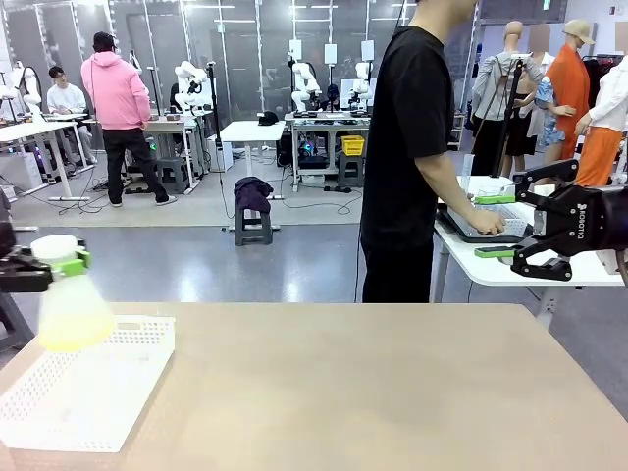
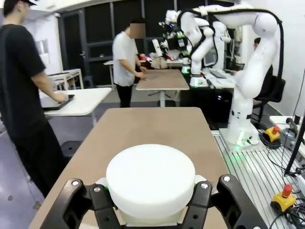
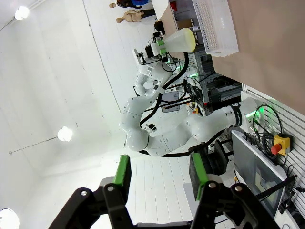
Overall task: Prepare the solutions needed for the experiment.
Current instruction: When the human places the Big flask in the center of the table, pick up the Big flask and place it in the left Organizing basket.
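A translucent conical flask (image 1: 74, 309) with a white round cap (image 1: 54, 245) hangs at the far left, just above a white perforated tray (image 1: 118, 392). The solution (image 1: 74, 336) is a shallow pale yellow-green layer in its bottom. My left gripper (image 1: 59, 263) is shut on the flask's neck below the cap. In the left wrist view the cap (image 2: 150, 167) sits between the fingers of the left gripper (image 2: 150, 191). My right gripper (image 1: 496, 226) hovers open and empty in the air off the table's right side. The right wrist view has the right gripper (image 3: 159, 174) with parted green pads and the flask (image 3: 178, 40) far off.
The tan table (image 1: 373, 392) is bare apart from the tray at its left front. A person in black (image 1: 412, 147) stands beyond the far edge, a hand on a white basket on a white side table (image 1: 491, 270). The tray (image 3: 214, 24) also appears in the right wrist view.
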